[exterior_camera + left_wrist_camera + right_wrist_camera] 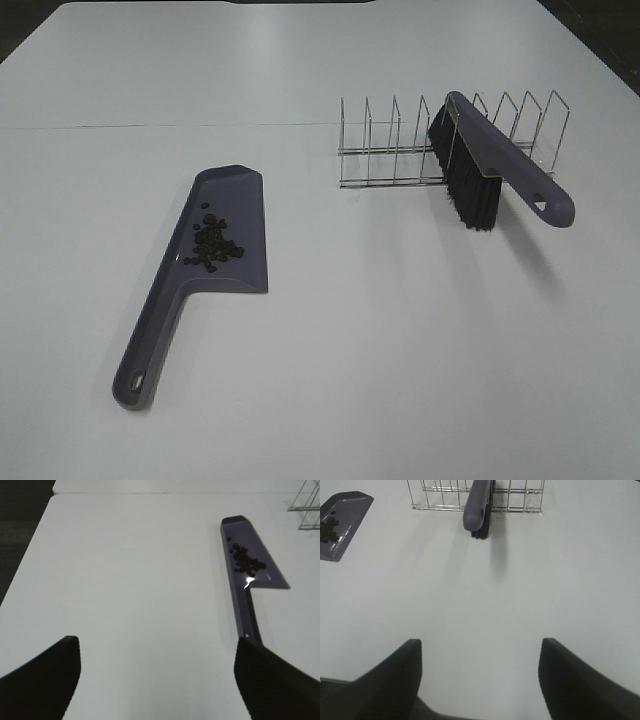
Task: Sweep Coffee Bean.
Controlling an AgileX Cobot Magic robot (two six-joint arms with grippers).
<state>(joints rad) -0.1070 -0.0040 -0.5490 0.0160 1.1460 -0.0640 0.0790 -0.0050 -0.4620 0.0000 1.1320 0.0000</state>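
No legible text, label, brand, number or sign found in any view. The dustpan (pixel 225 235), the brush (pixel 490 165), the wire rack (pixel 400 145) and the table (pixel 400 350) show plain, unmarked surfaces.

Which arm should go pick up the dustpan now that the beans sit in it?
Left, probably. The dustpan holding the coffee beans lies on the left arm's side, its handle near the open left gripper. The right gripper faces the brush in the wire rack.
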